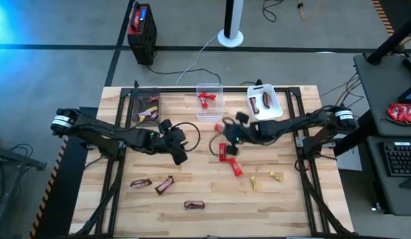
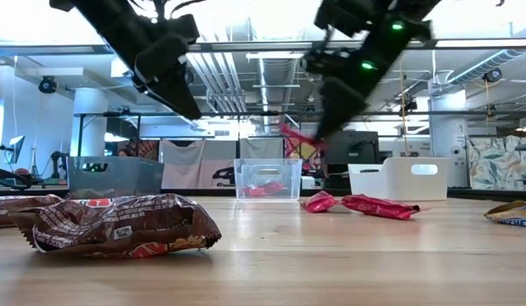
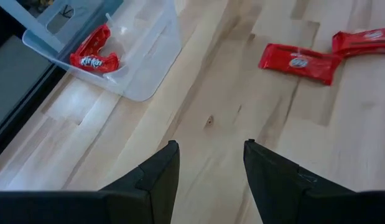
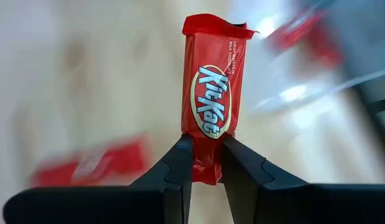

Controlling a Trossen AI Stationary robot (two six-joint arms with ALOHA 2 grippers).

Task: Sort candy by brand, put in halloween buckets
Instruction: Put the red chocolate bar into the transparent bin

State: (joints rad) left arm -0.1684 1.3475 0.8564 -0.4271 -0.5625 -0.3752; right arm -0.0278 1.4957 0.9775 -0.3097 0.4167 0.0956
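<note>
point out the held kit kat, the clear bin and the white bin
kit kat (image 4: 210, 102), right wrist view, on the logo
clear bin (image 1: 209, 88), high view, on its far rim
white bin (image 2: 398, 181), low view, on its front wall

Robotics lab / open-plan workshop. A wooden table (image 1: 192, 219) stands on grey concrete floor w/ cables trailing behind it. Beside the table, a dark desk carries a keyboard (image 1: 399, 159). Beyond the table: exposed ceiling ducts (image 2: 246, 72), strip lights, more workbenches, monitors and a white pillar (image 2: 88, 127).
</note>
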